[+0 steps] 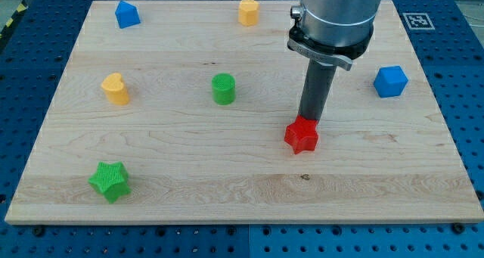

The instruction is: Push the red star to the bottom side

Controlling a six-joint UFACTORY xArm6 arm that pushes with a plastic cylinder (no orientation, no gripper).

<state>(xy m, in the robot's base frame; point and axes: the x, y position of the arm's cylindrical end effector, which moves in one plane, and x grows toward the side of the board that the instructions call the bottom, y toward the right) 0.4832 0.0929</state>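
Observation:
The red star (302,135) lies on the wooden board (189,182), right of the centre and a little below the middle. My tip (309,119) stands right at the star's upper edge, touching it or nearly so, on the side toward the view's top. The dark rod rises from there to the grey arm housing (333,20) at the view's top.
A green cylinder (224,88) stands at the centre, a yellow heart-like block (116,88) at the left, a green star (110,181) at the bottom left. A blue block (126,14) and a yellow hexagon (248,11) sit at the top. A blue cube (390,81) is at the right.

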